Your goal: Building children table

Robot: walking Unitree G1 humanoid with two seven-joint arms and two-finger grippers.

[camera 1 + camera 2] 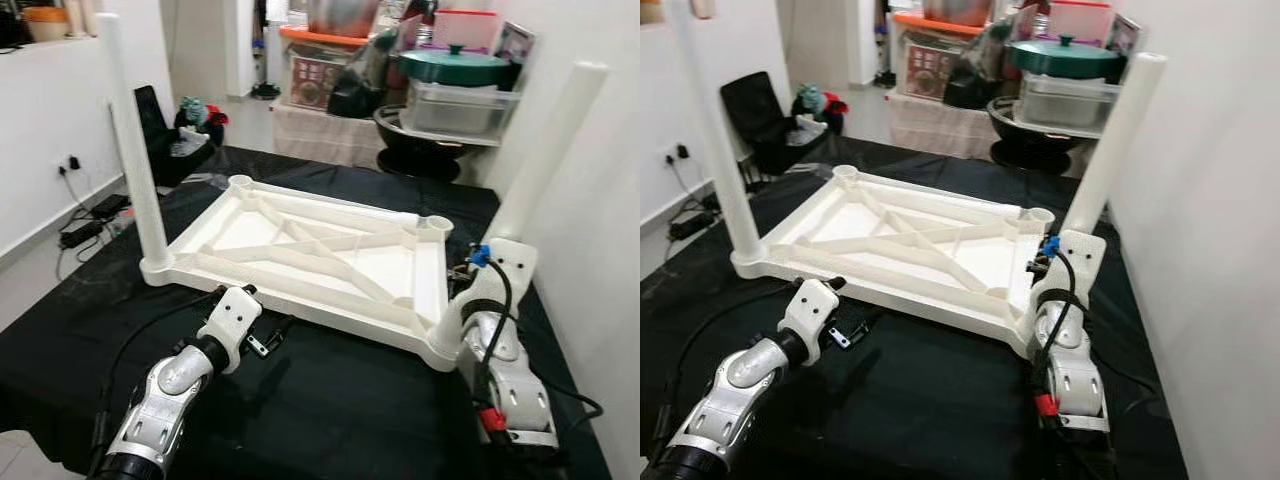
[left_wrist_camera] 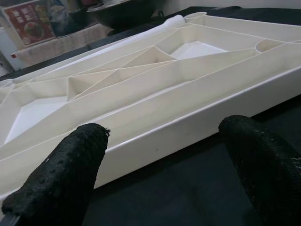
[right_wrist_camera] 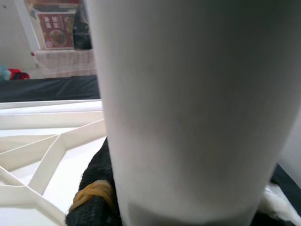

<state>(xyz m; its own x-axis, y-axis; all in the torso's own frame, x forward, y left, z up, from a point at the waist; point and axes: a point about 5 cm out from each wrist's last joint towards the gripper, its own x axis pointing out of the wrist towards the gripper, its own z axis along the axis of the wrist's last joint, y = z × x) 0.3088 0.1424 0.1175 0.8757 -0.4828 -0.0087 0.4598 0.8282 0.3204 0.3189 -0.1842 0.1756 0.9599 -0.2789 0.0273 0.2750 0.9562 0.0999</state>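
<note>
Tabletop point(image 1: 330, 255) lies upside down on black cloth point(image 1: 330, 410). One leg point(image 1: 135, 150) stands upright at its near-left corner. Second leg point(image 1: 540, 160) leans at the near-right corner, clamped by right gripper point(image 3: 94, 197), apparently not yet seated. Left gripper point(image 2: 164, 165) spread, idle at near edge. Next: straighten leg, press into socket.

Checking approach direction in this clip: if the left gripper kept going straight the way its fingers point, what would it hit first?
Most likely the near side wall of the upturned white tabletop. The left gripper is open, its fingers low over the black cloth and aimed at that rim, with a strip of bare cloth between.
</note>
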